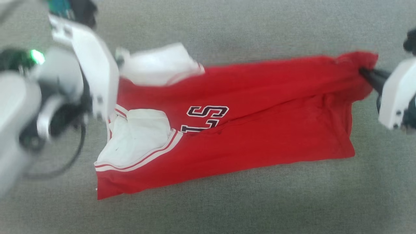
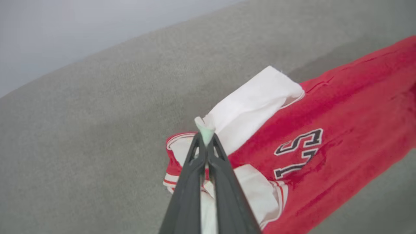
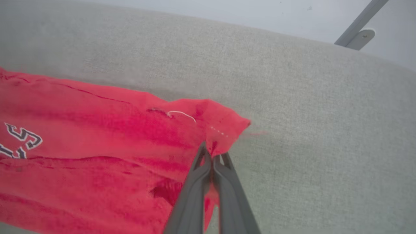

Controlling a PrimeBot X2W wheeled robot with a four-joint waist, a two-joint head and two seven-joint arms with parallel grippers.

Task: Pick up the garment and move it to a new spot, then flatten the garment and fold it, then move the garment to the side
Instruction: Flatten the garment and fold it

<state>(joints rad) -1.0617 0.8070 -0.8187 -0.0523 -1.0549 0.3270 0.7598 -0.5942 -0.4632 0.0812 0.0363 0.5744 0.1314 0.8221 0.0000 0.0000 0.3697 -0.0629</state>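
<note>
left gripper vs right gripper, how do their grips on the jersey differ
The left gripper pinches white fabric at the garment's sleeve end; the right gripper pinches a red corner at the opposite end. Only a small tuft pokes past the left gripper's tips; a wider flap spreads past the right gripper's. Both are shut on the garment.

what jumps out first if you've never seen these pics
A bright red garment with white sleeves and black lettering is stretched across the grey cloth surface. The right hand is pinched shut on its red corner at the far right of the head view. The left hand is shut on white fabric at the sleeve end.
</note>
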